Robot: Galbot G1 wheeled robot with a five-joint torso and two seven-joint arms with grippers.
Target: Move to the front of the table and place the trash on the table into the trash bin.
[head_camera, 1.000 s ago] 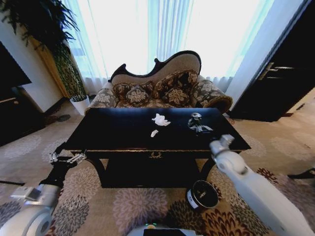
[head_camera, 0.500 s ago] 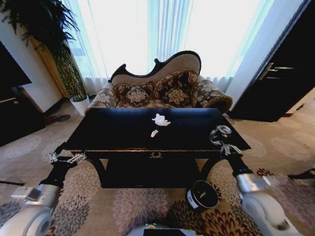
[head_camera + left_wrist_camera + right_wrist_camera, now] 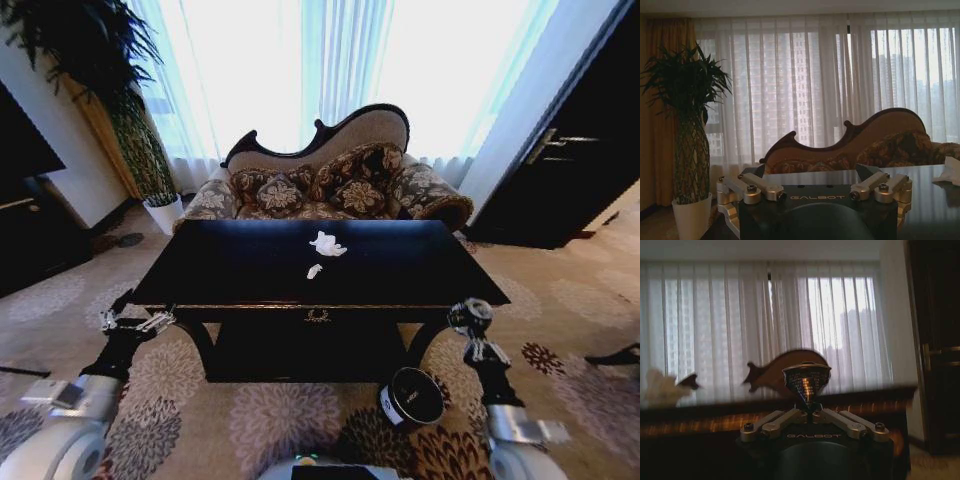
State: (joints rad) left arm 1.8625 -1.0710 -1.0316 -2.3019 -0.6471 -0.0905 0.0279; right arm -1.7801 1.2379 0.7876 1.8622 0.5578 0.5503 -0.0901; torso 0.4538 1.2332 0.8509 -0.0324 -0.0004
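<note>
The glossy black table (image 3: 250,270) stands right in front of me. Two white paper wads of trash lie near its middle: a larger one (image 3: 326,243) and a small one (image 3: 313,271). My right gripper (image 3: 470,318) hangs off the table's front right corner, above and just right of the black trash bin (image 3: 412,396) on the carpet. In the right wrist view that gripper (image 3: 807,410) is shut on a dark-and-silver shiny piece (image 3: 806,377), with a wad (image 3: 660,387) blurred beyond the table edge. My left gripper (image 3: 135,322) waits open at the front left corner (image 3: 815,192).
A patterned sofa (image 3: 330,185) stands behind the table. A tall potted plant (image 3: 150,160) is at the back left and a dark door (image 3: 570,170) at the right. Flowered carpet (image 3: 270,420) surrounds the table and the bin.
My right gripper has drawn back from over the table's right side to its front right corner, lower down, carrying the shiny piece. The left arm has not moved.
</note>
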